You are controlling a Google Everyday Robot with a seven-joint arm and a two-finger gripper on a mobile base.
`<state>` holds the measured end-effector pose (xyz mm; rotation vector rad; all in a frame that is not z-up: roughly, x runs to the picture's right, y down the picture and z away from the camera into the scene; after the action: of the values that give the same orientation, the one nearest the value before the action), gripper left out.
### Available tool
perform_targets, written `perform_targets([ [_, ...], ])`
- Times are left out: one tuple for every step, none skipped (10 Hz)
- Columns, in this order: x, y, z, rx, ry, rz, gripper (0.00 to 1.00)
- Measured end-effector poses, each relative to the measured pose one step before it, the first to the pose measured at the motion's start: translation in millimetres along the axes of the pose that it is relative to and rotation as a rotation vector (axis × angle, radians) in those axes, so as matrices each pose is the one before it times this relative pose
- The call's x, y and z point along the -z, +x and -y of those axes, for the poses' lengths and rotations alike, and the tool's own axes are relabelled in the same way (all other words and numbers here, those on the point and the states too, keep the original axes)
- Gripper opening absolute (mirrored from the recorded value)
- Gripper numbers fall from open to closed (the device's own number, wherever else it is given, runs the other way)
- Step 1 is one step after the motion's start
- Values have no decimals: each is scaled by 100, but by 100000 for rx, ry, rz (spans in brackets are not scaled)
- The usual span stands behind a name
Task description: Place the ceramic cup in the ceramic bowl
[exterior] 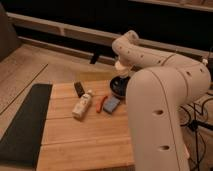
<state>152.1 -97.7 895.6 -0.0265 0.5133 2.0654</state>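
The ceramic cup (121,65), small and cream-white, hangs in the air at the end of my white arm. My gripper (122,71) is shut on it, and its fingers are mostly hidden behind the arm's wrist. Right under the cup sits the ceramic bowl (118,88), dark and glossy, at the back right of the wooden table (75,137). The arm's big white body covers the bowl's right side.
A cream-white labelled bottle (82,105) lies left of the bowl, with a small dark block (79,88) behind it. A red-orange item (101,103) and a blue block (111,104) lie just in front of the bowl. A dark mat (22,122) borders the table's left. Cables (197,117) trail at right.
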Motion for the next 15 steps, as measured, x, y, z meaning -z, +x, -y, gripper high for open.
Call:
perform_targets([
  [-477,883,710,-1032,2588,-2822,0],
  [-394,424,551,-672,2164,-1756,0],
  [-416,37,453,-1082,1453,-1243,0],
  [-531,3,184,-1964,158,-1919,3],
  [-616,256,-102,-1294,-835,-2591,12],
  [-750,573,-240,-589,-1066,-3461,22],
  [-937,796,-414,-284,-1136,-3985,32],
  [-820,549,-426,637,-638,-2699,42],
  [-659,267,-479,1351,-380,-1603,52],
  [-331,-414,-269,1396,-399,-124,65],
  [50,-432,4,472,-78,491,68],
  [176,-738,-98,783,-515,1504,69],
  [257,-631,-148,975,-607,1652,69],
  [-6,-220,-35,872,-218,647,69],
  [-154,44,17,797,-31,-15,69],
])
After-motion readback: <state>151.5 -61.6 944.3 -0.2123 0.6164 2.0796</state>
